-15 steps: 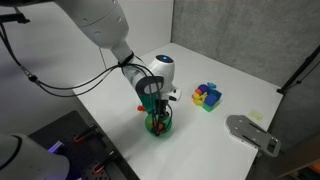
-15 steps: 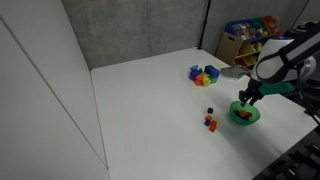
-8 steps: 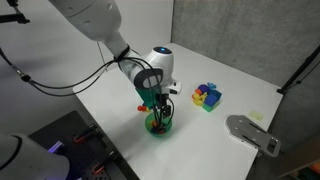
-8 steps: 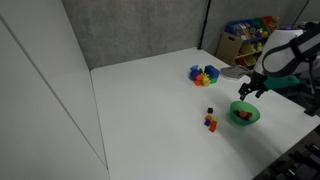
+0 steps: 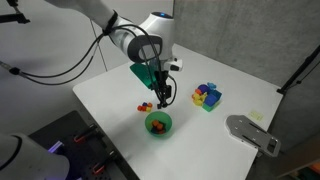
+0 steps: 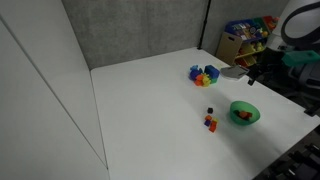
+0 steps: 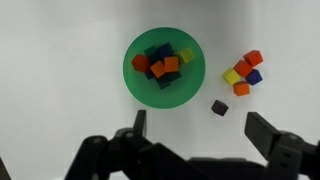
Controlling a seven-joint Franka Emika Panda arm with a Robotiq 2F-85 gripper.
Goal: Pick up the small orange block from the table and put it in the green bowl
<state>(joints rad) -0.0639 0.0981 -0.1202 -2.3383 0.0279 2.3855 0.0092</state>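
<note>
Fingers (image 7: 262,130) now higher above green bowl (image 7: 134,84)

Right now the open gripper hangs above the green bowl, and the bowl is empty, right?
Not empty. In the wrist view the green bowl holds several small blocks, orange ones among them. The gripper does hang open above it.

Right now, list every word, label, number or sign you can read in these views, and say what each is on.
No text can be read in any view.
green bowl and blocks in the bowl: plain, no marks.
loose cubes and block pile: plain coloured faces.
shelf items in an exterior view: any print is too small and blurred to read.
grey device: no label shows.
</note>
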